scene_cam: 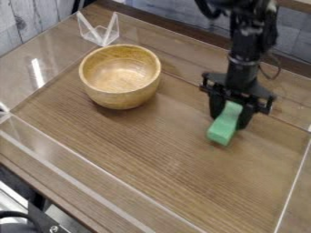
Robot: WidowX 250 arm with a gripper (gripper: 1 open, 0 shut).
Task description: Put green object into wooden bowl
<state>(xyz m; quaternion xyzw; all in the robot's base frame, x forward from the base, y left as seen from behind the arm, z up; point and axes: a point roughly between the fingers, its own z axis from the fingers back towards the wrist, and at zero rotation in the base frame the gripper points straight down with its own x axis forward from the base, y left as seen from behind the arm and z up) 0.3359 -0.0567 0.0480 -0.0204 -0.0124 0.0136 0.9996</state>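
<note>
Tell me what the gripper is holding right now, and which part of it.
The gripper holds the green object, pinched around its middle; one end sticks out toward the camera. The wooden bowl sits empty to the left.

A dark wood-grain tabletop (134, 155) fills most of the scene, its planks running diagonally toward the far corner. Low clear plastic walls (73, 187) fence the surface, catching glare along the near and left edges. At the far left corner, a transparent folded piece (97, 29) stands just beyond the barrier. A pale grey wall (25, 23) shows behind it, at upper left.
</note>
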